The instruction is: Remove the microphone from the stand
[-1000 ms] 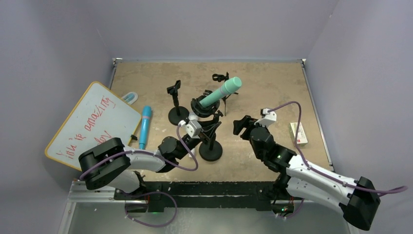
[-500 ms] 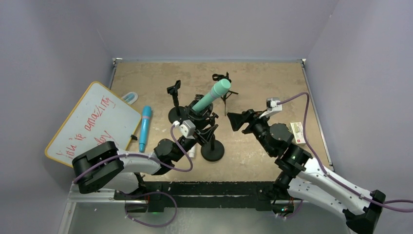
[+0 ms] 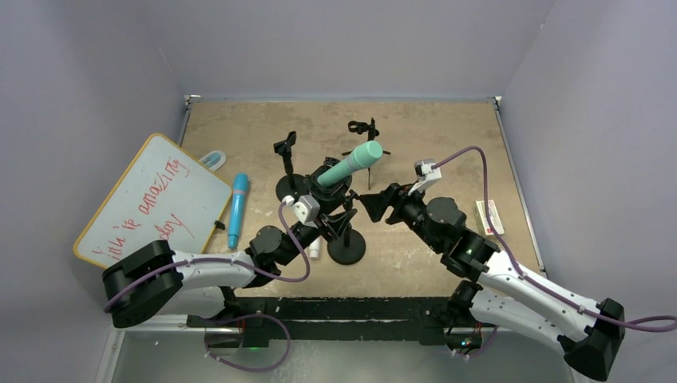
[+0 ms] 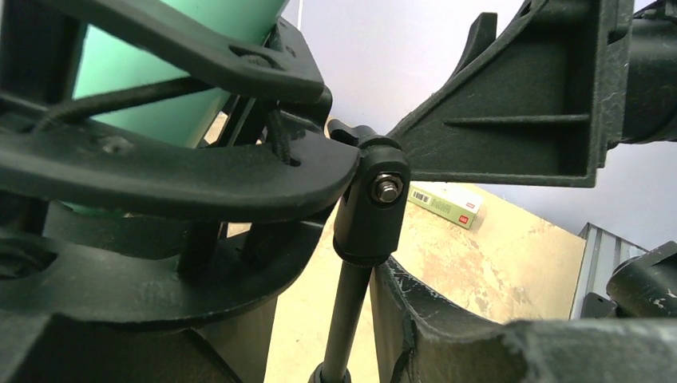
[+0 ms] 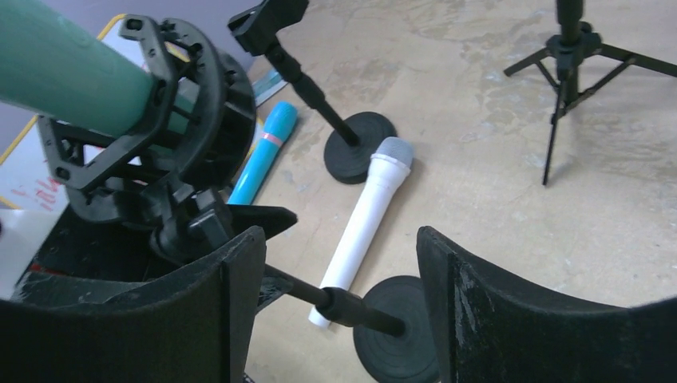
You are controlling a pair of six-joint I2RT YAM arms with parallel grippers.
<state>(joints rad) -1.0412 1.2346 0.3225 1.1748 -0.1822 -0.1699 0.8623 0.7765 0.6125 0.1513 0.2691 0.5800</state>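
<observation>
The teal microphone (image 3: 353, 162) sits tilted in a black shock mount (image 3: 330, 179) on a stand with a round base (image 3: 348, 248). My left gripper (image 3: 334, 220) is open around the stand's pole (image 4: 348, 311); one finger (image 4: 447, 327) touches the pole and a gap shows on the other side. The teal microphone (image 4: 160, 72) fills the upper left of the left wrist view. My right gripper (image 3: 374, 205) is open wide and empty just right of the mount. In the right wrist view the microphone (image 5: 64, 72) and mount (image 5: 199, 104) are at upper left, and the pole (image 5: 339, 305) runs between the jaws.
A white microphone (image 5: 363, 223) lies on the table by the base (image 5: 399, 339). A blue microphone (image 3: 237, 209) and a whiteboard (image 3: 152, 203) lie at left. A small clip stand (image 3: 291, 171) and a tripod stand (image 3: 367, 140) stand behind. A box (image 3: 488, 217) lies at right.
My right gripper has swung left and now sits close to the mount. The microphone and mount have tipped and shifted slightly left. My left gripper has stayed at the stand's pole.
</observation>
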